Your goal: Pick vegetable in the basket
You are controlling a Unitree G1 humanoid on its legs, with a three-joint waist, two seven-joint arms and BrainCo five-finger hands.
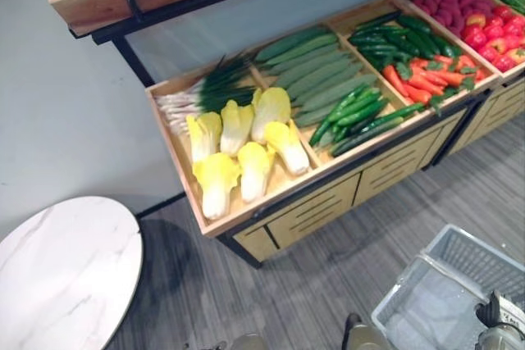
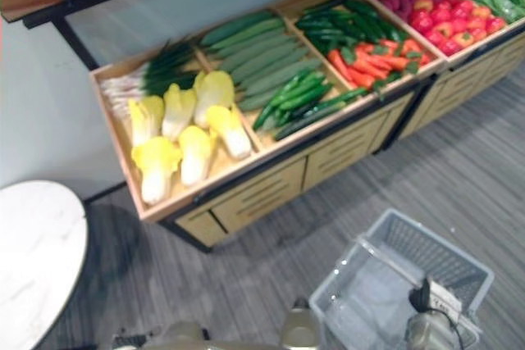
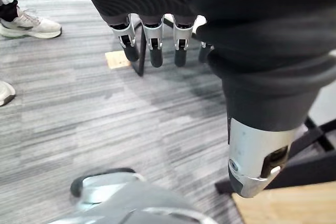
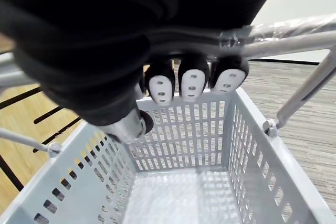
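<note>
While the basket (image 4: 178, 129) is empty, left robot hand (image 3: 156, 51): fingers straight and slack, holding nothing, hanging low over the floor (image 3: 79, 108).
Yellow cabbages (image 1: 238, 149): in the wooden crate (image 1: 179, 161), well apart from the left robot hand, ahead of and above it; likely light, leafy and easily bruised; best taken round the firm white stem end.
Cucumbers (image 1: 316, 71): next compartment, farther from that hand; stiff, smooth, probably slippery; grip mid-length.
Carrots (image 1: 418, 79): towards the right robot hand's side; hard, tapered; hold the thick end.
Right robot hand (image 4: 191, 80): fingers curled round the basket handle (image 4: 294, 43), the basket hanging directly below it.
</note>
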